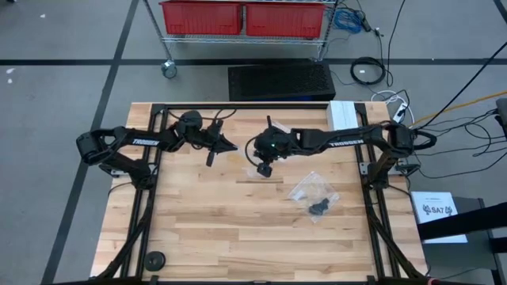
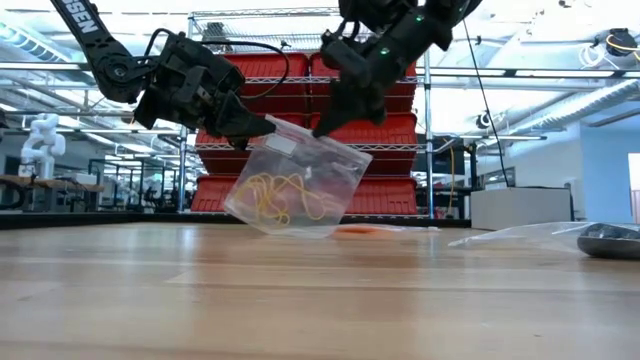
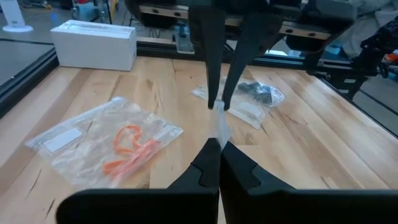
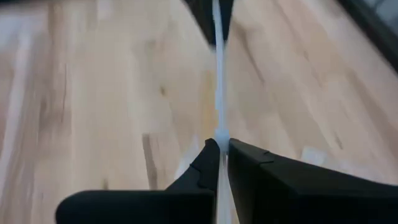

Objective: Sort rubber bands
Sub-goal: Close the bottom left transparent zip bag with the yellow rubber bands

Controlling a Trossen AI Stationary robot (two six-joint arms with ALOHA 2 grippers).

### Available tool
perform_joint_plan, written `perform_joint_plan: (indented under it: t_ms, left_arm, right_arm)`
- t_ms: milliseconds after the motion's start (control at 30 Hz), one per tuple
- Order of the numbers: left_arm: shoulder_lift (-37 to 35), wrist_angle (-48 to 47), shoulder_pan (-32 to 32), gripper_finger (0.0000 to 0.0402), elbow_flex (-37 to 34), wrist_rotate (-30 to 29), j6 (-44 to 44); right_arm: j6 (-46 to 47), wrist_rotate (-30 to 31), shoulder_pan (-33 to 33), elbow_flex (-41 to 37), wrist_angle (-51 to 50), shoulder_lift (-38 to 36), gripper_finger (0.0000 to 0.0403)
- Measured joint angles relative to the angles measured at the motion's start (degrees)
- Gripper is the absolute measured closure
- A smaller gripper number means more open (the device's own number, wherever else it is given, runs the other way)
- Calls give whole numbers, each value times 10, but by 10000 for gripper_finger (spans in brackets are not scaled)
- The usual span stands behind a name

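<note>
A clear plastic bag [image 2: 300,170] with pale tan rubber bands [image 2: 285,195] inside hangs tilted between both grippers over the table's middle. My left gripper [image 2: 262,127] is shut on its upper left end and my right gripper [image 2: 322,128] near the middle of its top edge. A second clear bag [image 3: 93,146] with orange bands [image 3: 130,149] lies flat on the table behind. A third bag [image 1: 315,194] with black bands [image 1: 318,208] lies flat toward the right. My left gripper pinches the bag's top edge [image 3: 219,127] between its two fingers, coming level from the table's left. The bag hangs below, seen edge-on. My right gripper pinches the same top edge [image 4: 219,121] farther right, fingers [image 2: 335,110] slanting down from above. Whether the bag's lowest corner [image 2: 290,230] touches the table, I cannot tell.
A white box [image 1: 344,113] sits at the table's far right corner. A small black round object [image 1: 154,259] lies near the near left corner. Bare wood [image 1: 238,237] stretches across the near half. Black frame rails [image 1: 142,214] run along both sides.
</note>
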Motion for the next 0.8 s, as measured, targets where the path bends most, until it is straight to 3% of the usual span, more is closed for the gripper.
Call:
perform_joint_plan:
  t_ms: [400,667,800]
  left_arm:
    - [0,0,11,402,0,0,-1]
    - [0,-12,10,402,0,-1,-1]
    - [0,-47,11,402,0,-36,3]
  right_arm:
    - [49,0,24,-1,-171,-12,399]
    - [68,4,28,0,-206,-12,396]
    - [81,15,28,-1,-220,-12,369]
